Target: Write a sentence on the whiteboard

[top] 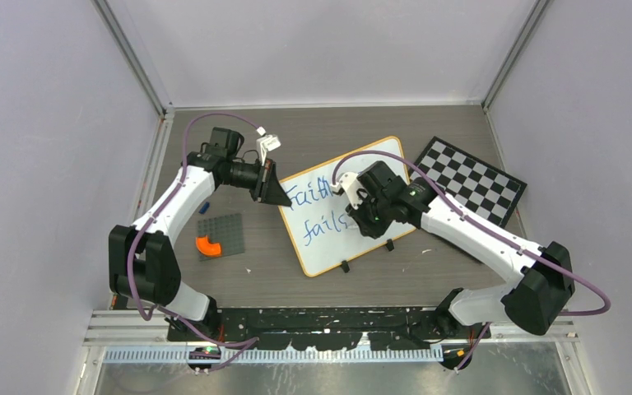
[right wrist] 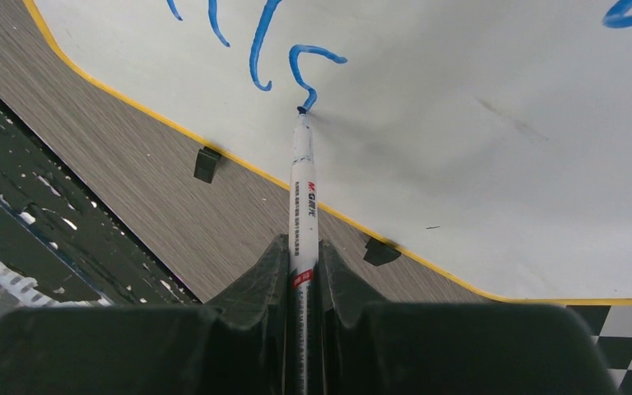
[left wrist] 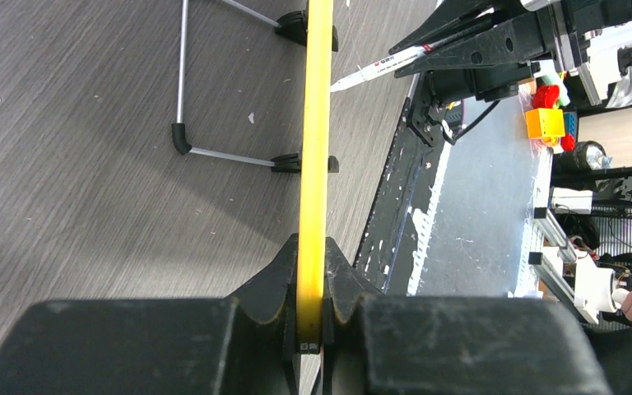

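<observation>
Two arms share the work on the grey table. The whiteboard rests in the middle of it, between the arms, with its long axis running from near-left to far-right and its written face turned upward. The left gripper is pressed together on the yellow frame at the board's left end, probably to keep it from sliding under the push of writing. The right gripper pinches a marker, which points away from the fingers onto the board. Its blue tip touches the end of the last letter in the second line.
</observation>
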Tool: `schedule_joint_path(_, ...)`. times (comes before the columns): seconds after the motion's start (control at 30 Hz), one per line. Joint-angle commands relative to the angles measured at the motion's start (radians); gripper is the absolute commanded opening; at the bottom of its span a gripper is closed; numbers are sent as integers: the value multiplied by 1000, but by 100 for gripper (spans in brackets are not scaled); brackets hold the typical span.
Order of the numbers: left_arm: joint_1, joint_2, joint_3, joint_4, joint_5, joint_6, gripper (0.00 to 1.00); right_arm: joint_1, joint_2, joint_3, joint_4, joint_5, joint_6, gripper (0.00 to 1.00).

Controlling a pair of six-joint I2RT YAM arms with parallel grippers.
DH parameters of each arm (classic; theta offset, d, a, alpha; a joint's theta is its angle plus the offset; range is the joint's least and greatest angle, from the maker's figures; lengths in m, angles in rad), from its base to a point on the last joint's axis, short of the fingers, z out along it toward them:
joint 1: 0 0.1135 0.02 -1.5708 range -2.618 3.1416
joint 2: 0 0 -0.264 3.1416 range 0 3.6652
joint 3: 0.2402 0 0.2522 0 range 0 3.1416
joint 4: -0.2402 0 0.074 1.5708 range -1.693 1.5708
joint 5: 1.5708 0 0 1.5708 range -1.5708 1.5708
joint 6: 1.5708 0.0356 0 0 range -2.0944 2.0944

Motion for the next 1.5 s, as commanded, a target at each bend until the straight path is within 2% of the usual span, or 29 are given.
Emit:
schedule_joint_path(0.0, -10, 8, 33, -31, 19, -19, 0, 8, 22, 30, 54, -18, 25, 0)
schedule_joint_path(0.3, -10, 1, 32, -32, 15, -17, 0, 32, 33, 64, 50, -24, 33, 0)
schedule_joint_path(0.77, -10, 11, 28, -34, 24, -10, 0, 24, -104, 27, -45, 40, 11, 0)
schedule_joint_path(1.3, -15, 0, 12, -12, 22, -21, 0, 12, -14, -23, 59, 177, 21, 0)
schedule_joint_path(1.47, -15, -3, 10, -13, 15, -22, 0, 12, -33, -11, 50, 169, 29, 0)
